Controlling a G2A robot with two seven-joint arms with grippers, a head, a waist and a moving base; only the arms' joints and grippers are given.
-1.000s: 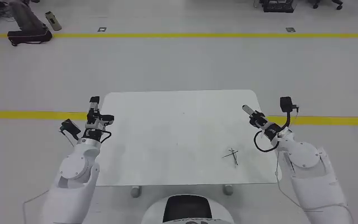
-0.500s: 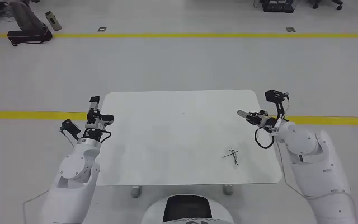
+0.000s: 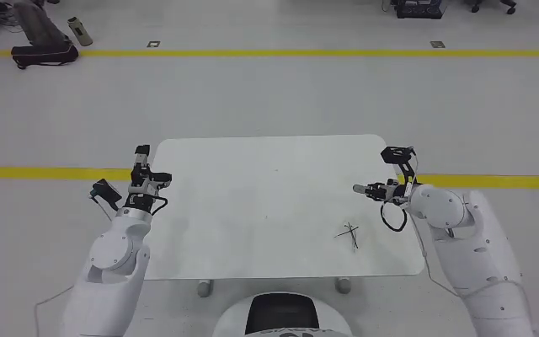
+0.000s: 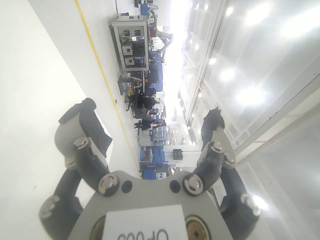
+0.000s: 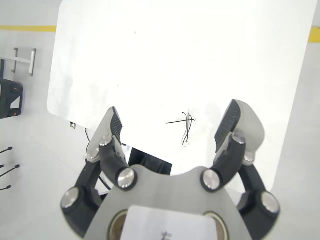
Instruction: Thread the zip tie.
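Black zip ties (image 3: 349,233) near table (image 3: 253,177) edge

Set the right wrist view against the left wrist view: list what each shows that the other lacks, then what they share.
Right wrist view: the right claw, open and holding nothing, faces the white table, where a few black zip ties lie crossed in a small pile.
Left wrist view: the left claw, open and holding nothing, points out into the hall, with an equipment rack and ceiling lights beyond.
Shared: a yellow floor line on pale floor, and an open claw in the foreground.
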